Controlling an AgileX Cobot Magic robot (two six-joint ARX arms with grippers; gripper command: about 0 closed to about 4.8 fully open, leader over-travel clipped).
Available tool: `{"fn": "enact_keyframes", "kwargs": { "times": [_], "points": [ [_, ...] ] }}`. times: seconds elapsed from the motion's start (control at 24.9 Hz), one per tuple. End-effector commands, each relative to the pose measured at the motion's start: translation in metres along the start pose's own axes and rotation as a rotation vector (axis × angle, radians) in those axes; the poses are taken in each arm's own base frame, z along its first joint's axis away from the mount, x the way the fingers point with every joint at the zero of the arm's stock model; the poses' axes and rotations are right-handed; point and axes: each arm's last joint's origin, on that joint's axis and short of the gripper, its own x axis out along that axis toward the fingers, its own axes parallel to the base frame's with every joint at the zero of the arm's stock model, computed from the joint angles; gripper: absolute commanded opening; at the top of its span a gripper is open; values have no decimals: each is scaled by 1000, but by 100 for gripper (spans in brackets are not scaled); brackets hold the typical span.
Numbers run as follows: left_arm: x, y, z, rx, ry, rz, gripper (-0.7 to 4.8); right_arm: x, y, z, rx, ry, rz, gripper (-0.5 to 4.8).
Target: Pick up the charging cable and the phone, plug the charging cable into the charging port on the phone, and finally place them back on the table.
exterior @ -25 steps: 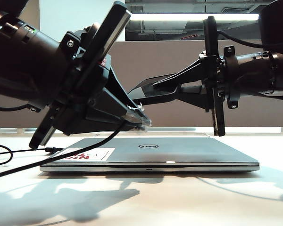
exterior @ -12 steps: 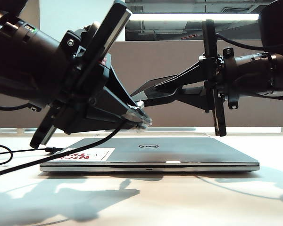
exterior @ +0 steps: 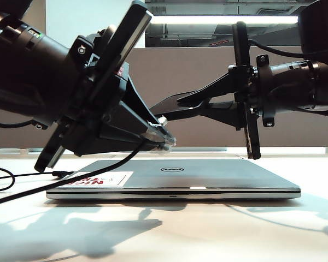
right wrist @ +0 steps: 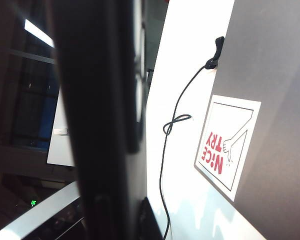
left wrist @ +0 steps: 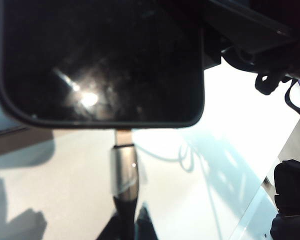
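Note:
The phone (exterior: 165, 102) hangs above the laptop as a thin black slab, and my right gripper (exterior: 169, 108) is shut on it from the right. In the left wrist view the phone (left wrist: 100, 60) fills the upper left of the frame as a glossy black face. The charging cable (exterior: 87, 174) ends in a silver plug (left wrist: 124, 170), and my left gripper (left wrist: 126, 227) is shut on it just behind the plug. The plug's tip meets the phone's short edge at the charging port (left wrist: 122, 130); how deep it sits I cannot tell. In the right wrist view the phone (right wrist: 95, 120) shows edge-on, in my right gripper (right wrist: 122, 220).
A closed silver Dell laptop (exterior: 208, 174) with a red-lettered sticker (exterior: 98, 179) lies on the white table (exterior: 208, 229) under both grippers. Another thin black cord (right wrist: 165, 150) with a black plug (right wrist: 215, 50) lies beside the laptop. A grey-brown partition (exterior: 208, 65) stands behind.
The right hand has shifted very slightly left and turned a little with the phone. The left arm and the plug have kept still.

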Motion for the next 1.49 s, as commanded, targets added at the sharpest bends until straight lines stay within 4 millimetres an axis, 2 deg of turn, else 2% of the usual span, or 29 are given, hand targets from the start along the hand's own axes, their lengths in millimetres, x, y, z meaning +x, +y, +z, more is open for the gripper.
{"fn": "enact_keyframes", "kwargs": {
  "times": [0.04,1.12,1.2,1.25,1.29,1.37,1.49],
  "points": [
    [0,-1,2,6,-11,-13,-6,0,6,2,-37,7,39,-6],
    [0,-2,2,7,-12,-14,-3,9,7,-9,-116,87,48,-6],
    [0,-2,2,7,-12,-14,47,8,7,-8,-117,82,46,-6],
    [0,-2,2,7,-12,-14,89,7,7,-7,-118,79,46,-6],
    [0,-2,2,7,-12,-14,165,7,7,-6,-125,72,50,-6],
    [-1,-2,2,7,-13,-15,188,6,7,-5,-129,67,52,-6],
    [-2,-4,3,9,-22,-24,188,3,6,-3,-129,52,46,-6]
  ]
}}
